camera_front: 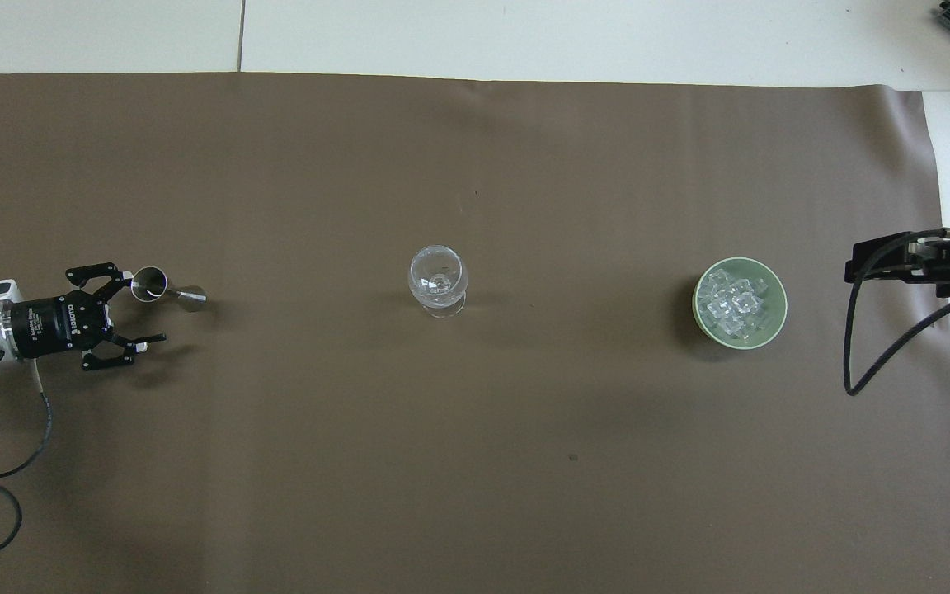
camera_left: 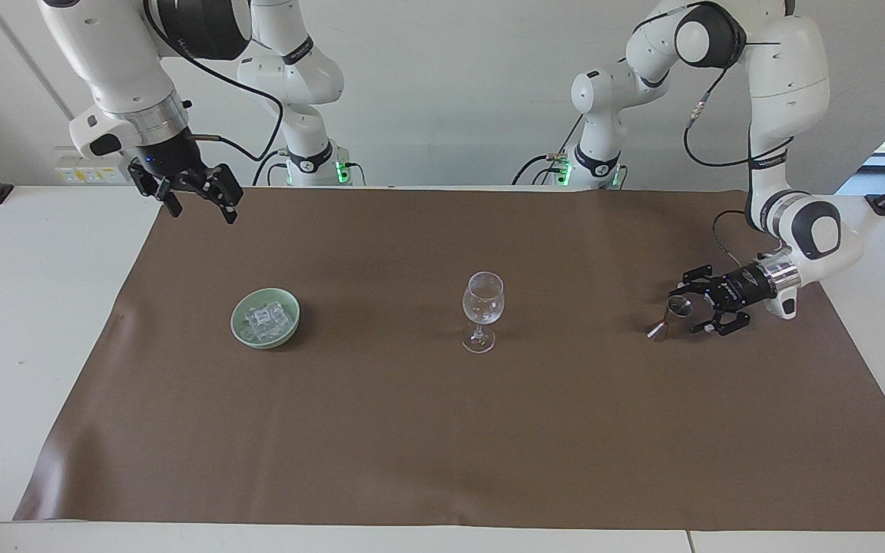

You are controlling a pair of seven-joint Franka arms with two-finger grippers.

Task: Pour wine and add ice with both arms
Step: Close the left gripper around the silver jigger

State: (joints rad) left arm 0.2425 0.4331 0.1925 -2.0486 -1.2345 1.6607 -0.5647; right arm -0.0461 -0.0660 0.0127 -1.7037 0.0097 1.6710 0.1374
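Black left gripper [camera_left: 694, 309] open low at the metal measuring cup [camera_left: 671, 314], which we think stands upright just beyond its fingertips, not gripped yet. Glass [camera_left: 482, 310] mid-cloth; ice [camera_left: 265, 319] in green bowl [camera_left: 286, 328]. Right gripper [camera_left: 195, 199] waits open, raised.

One glass [camera_left: 482, 307], bowl [camera_left: 239, 326] (one jigger [camera_left: 671, 313]).

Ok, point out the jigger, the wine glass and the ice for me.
jigger [camera_left: 676, 309], facing view, upper cup.
wine glass [camera_left: 483, 299], facing view, bowl of the glass.
ice [camera_front: 737, 301], overhead view, middle of the cubes.
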